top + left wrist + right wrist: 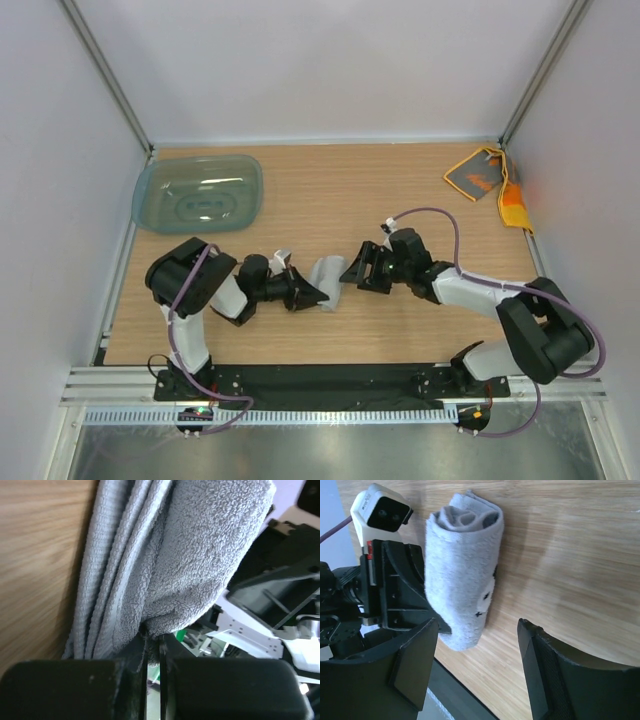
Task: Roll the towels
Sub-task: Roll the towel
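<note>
Teal plastic marks the left of the scene: a translucent tub (198, 193) sits at the far left of the wooden surface (400, 330), well apart from the work. Right of it and nearer the arms, the left fingers (320, 294) are clamped shut on the grey towel (328, 278), pinching folded layers at one end. The towel is a short roll lying on the surface between the two arms. Its spiral end shows in the right wrist view, and the roll looks wound but soft, with no tuck visible. Next along, the right fingers (348, 270) stand wide apart and hold nothing; they face the roll, which sits in their gap closer to one finger. Whether that finger touches the cloth cannot be told. Far right, near the back corner, the orange towel (487, 178) lies unrolled, grey face up.

The grey roll appears all but finished. To do this well, the left pinch should stay firm while the right fingers close across the roll's body, not its tip. The left should let go only gently afterwards, or the layers may spring loose. The orange towel remains to be rolled.
</note>
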Robot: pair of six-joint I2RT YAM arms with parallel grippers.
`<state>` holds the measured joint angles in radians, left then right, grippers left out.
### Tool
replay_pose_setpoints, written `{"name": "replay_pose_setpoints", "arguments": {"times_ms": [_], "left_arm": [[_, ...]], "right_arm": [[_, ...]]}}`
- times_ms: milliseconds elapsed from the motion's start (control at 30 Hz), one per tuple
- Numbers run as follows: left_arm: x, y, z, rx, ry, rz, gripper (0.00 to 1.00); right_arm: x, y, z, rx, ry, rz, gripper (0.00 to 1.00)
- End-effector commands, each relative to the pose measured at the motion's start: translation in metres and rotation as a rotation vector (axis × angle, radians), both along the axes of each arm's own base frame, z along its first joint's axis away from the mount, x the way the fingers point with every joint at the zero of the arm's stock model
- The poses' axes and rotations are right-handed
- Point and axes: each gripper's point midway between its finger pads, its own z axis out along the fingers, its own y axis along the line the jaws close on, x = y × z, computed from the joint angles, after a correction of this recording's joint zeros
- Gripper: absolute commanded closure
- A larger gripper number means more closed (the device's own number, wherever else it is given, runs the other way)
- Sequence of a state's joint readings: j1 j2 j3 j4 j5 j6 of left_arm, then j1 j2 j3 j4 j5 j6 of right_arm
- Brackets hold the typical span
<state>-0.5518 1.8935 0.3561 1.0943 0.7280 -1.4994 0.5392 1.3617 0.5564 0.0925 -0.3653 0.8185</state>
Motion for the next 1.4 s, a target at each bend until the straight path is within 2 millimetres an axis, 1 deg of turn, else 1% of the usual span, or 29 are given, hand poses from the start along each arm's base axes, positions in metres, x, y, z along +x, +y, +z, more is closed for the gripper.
{"name": "replay_pose_setpoints", "arguments": {"times_ms": [0,33,100,133,167,233,267,300,367,467,500,567,667,700,733,800,867,900,1000,1033,1067,1100,1133,1200,1233,1267,1333,1367], "left_arm": [[0.009,0.008,0.010,-0.065,0.019,0.043,1.00],[0.010,0.010,0.009,-0.070,0.028,0.048,1.00],[0.008,0.015,0.005,-0.066,0.061,0.057,1.00],[0.010,0.018,0.003,-0.068,0.069,0.063,1.00],[0.010,0.020,0.002,-0.067,0.081,0.065,1.00],[0.010,0.024,-0.001,-0.073,0.106,0.073,1.00],[0.009,0.025,-0.001,-0.078,0.116,0.070,1.00],[0.008,0.026,-0.002,-0.081,0.124,0.071,1.00],[0.012,0.031,-0.003,-0.087,0.134,0.083,1.00],[0.011,0.037,-0.006,-0.087,0.155,0.091,1.00],[0.011,0.038,-0.006,-0.090,0.160,0.089,1.00],[0.011,0.040,-0.007,-0.090,0.165,0.088,1.00],[0.010,0.041,-0.009,-0.094,0.175,0.079,1.00],[0.010,0.041,-0.011,-0.091,0.181,0.079,1.00],[0.009,0.041,-0.011,-0.093,0.182,0.074,1.00],[0.007,0.041,-0.012,-0.091,0.184,0.069,1.00],[0.006,0.041,-0.014,-0.089,0.192,0.068,1.00],[0.004,0.042,-0.015,-0.085,0.196,0.067,1.00],[0.001,0.043,-0.018,-0.079,0.201,0.066,1.00],[-0.001,0.044,-0.019,-0.077,0.205,0.063,1.00],[-0.001,0.044,-0.019,-0.075,0.201,0.065,1.00],[-0.002,0.045,-0.020,-0.073,0.202,0.068,0.99],[-0.002,0.045,-0.019,-0.072,0.200,0.069,0.99],[-0.003,0.045,-0.019,-0.069,0.195,0.070,0.95],[-0.003,0.046,-0.020,-0.067,0.197,0.074,0.93],[-0.004,0.046,-0.020,-0.065,0.193,0.071,0.87],[-0.004,0.047,-0.019,-0.061,0.182,0.080,0.81],[-0.005,0.048,-0.019,-0.059,0.178,0.083,0.77]], "right_arm": [[0.008,0.009,-0.001,0.045,-0.049,0.015,0.29],[0.008,0.009,-0.009,0.039,-0.043,0.018,0.30],[0.010,0.013,-0.013,0.047,-0.057,0.023,0.30],[0.007,0.014,-0.022,0.040,-0.040,0.031,0.30],[0.007,0.016,-0.023,0.042,-0.044,0.036,0.30],[0.008,0.021,-0.024,0.060,-0.062,0.051,0.31],[0.006,0.024,-0.029,0.064,-0.054,0.061,0.30],[0.008,0.030,-0.023,0.091,-0.084,0.075,0.31],[0.006,0.035,-0.022,0.122,-0.097,0.087,0.31],[0.009,0.041,-0.026,0.134,-0.102,0.095,0.31],[0.009,0.042,-0.033,0.126,-0.088,0.092,0.30],[0.013,0.047,-0.034,0.130,-0.093,0.096,0.32],[0.016,0.055,-0.042,0.127,-0.083,0.098,0.34],[0.020,0.059,-0.039,0.136,-0.093,0.098,0.34],[0.019,0.062,-0.045,0.132,-0.083,0.103,0.35],[0.020,0.068,-0.046,0.142,-0.081,0.108,0.37],[0.021,0.075,-0.048,0.149,-0.070,0.116,0.41],[0.021,0.077,-0.048,0.154,-0.071,0.117,0.47],[0.020,0.082,-0.047,0.156,-0.074,0.120,0.59],[0.020,0.082,-0.047,0.155,-0.072,0.119,0.67],[0.019,0.083,-0.045,0.155,-0.076,0.122,0.71],[0.018,0.083,-0.046,0.151,-0.072,0.121,0.78],[0.016,0.081,-0.047,0.146,-0.068,0.119,0.81],[0.012,0.079,-0.048,0.130,-0.054,0.119,0.87],[0.010,0.078,-0.049,0.121,-0.047,0.114,0.87],[0.008,0.076,-0.050,0.113,-0.039,0.112,0.88],[0.002,0.071,-0.053,0.083,-0.018,0.104,0.91],[0.000,0.069,-0.053,0.071,-0.013,0.101,0.92]]}}
